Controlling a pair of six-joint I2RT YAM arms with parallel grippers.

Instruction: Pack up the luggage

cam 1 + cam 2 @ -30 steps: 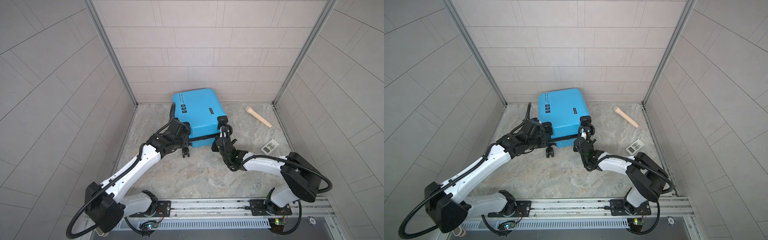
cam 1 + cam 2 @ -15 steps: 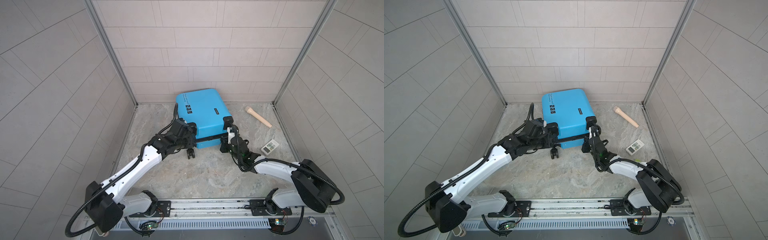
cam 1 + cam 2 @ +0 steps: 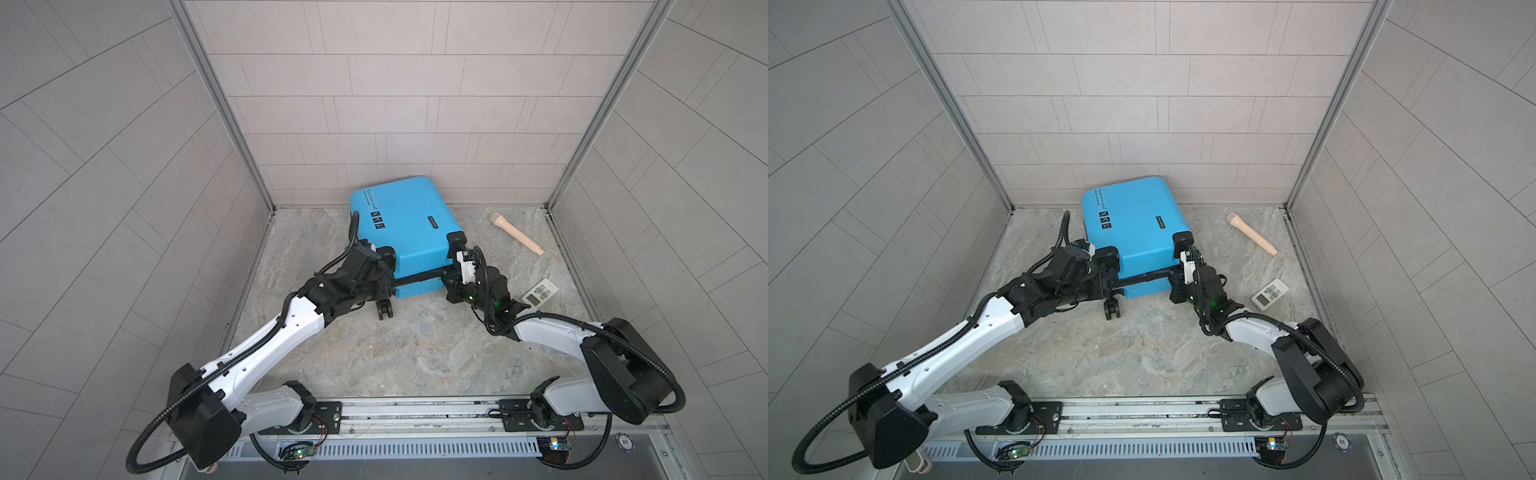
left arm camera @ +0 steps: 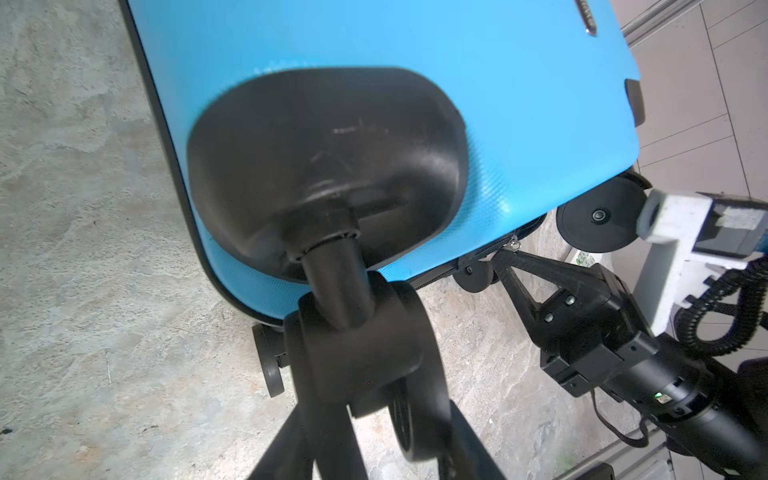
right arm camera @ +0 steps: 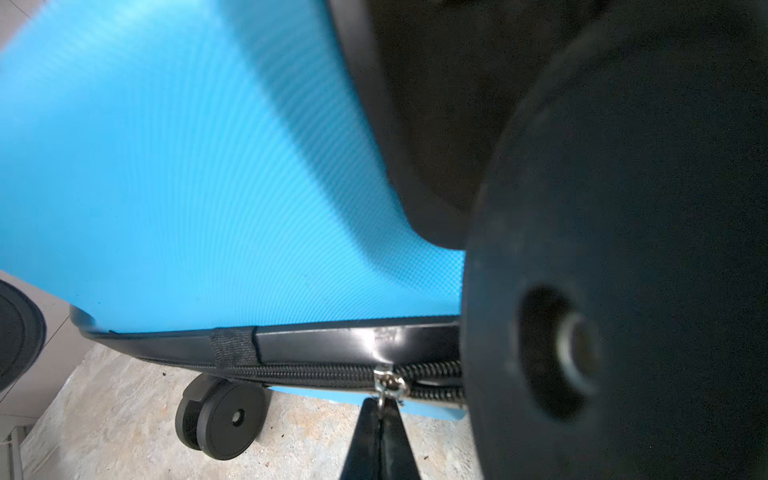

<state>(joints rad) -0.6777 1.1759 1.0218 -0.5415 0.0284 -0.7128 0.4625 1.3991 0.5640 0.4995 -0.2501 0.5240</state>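
The luggage [image 3: 407, 224] [image 3: 1133, 224] is a bright-blue hard-shell suitcase lying flat near the back wall, its wheels toward me. My left gripper [image 3: 384, 279] [image 3: 1111, 279] [image 4: 365, 399] is shut on a black spinner wheel [image 4: 374, 353] at the near left corner, one finger on each side. At the near right corner, my right gripper [image 3: 446, 277] [image 3: 1171, 277] [image 5: 380, 405] is shut on the metal zipper pull [image 5: 386, 382]. On one side of the slider the black zipper [image 5: 311, 370] runs joined. On the other side it splits into two rows.
A beige cylindrical stick [image 3: 517, 235] [image 3: 1252, 233] lies at the back right. A white remote [image 3: 539, 293] [image 3: 1270, 294] lies near the right wall, close to my right wrist. Tiled walls close in the back and both sides. The arms' rail [image 3: 415, 411] runs along the front.
The luggage has slid and turned a little to the right with both grippers holding on. My right arm's elbow has swung out toward the right wall.
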